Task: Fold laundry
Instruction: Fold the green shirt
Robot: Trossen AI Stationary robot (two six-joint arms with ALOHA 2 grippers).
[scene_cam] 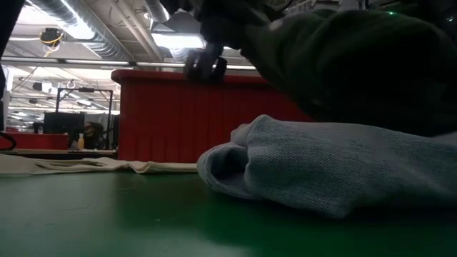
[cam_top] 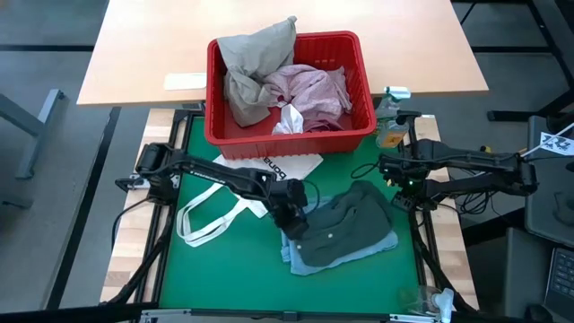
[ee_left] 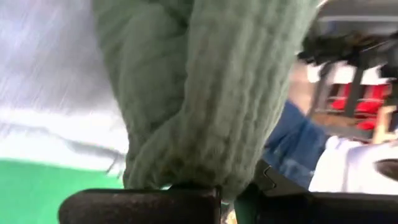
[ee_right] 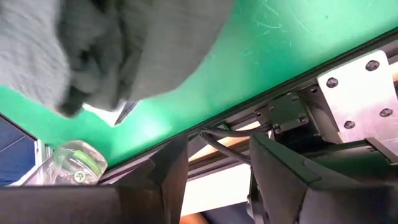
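Garments first: you have a dark grey-green ribbed cloth garment (cam_top: 345, 226) lying crumpled on top of a light blue soft cloth piece (cam_top: 377, 244), both on the green mat (cam_top: 224, 269) toward its right edge and near its front half. Your left gripper (cam_top: 294, 222) sits at the left end of that grey-green garment, fingers closed tight on a fold of it; the left wrist view shows the ribbed fabric (ee_left: 211, 93) bunched straight into the fingers. In the low view, the blue piece (scene_cam: 321, 168) rests flat on the mat with the dark garment (scene_cam: 357, 64) raised above it.

Your right gripper (cam_top: 395, 170) waits over the mat's right edge, just beyond the garment's far right end, fingers (ee_right: 161, 180) standing moderately apart and holding nothing.

Red plastic slotted basket (cam_top: 287, 135) stands at the mat's back edge. It holds a beige-khaki garment (cam_top: 256, 58) heaped over its left side, a mottled pink one (cam_top: 314, 90) to the right, and a small white piece (cam_top: 289, 118) in front.

White tote bag with loop handles (cam_top: 220, 211) lies flat on the mat's left half, beside your left arm.
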